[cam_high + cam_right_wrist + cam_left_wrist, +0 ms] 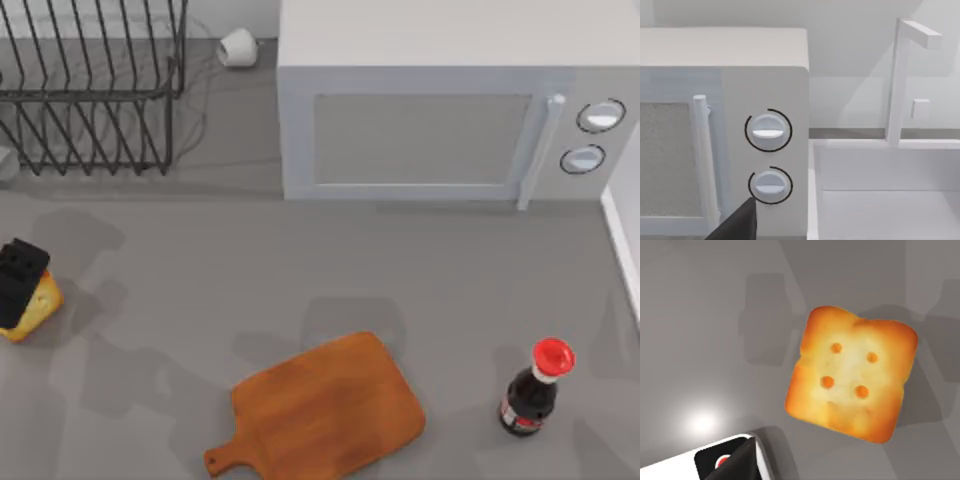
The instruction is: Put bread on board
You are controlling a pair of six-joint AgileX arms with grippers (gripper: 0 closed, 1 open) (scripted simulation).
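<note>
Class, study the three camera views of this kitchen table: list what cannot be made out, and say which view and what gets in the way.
- Left gripper, top view: cut by the left edge above the bread; finger state unclear.
- Bread, top view: partly covered by that gripper.
- Right gripper, right wrist view: just a dark tip at the frame edge, before the microwave.
- Bottle, top view: label too small to read.
- Board, top view: handle meets the bottom edge.
</note>
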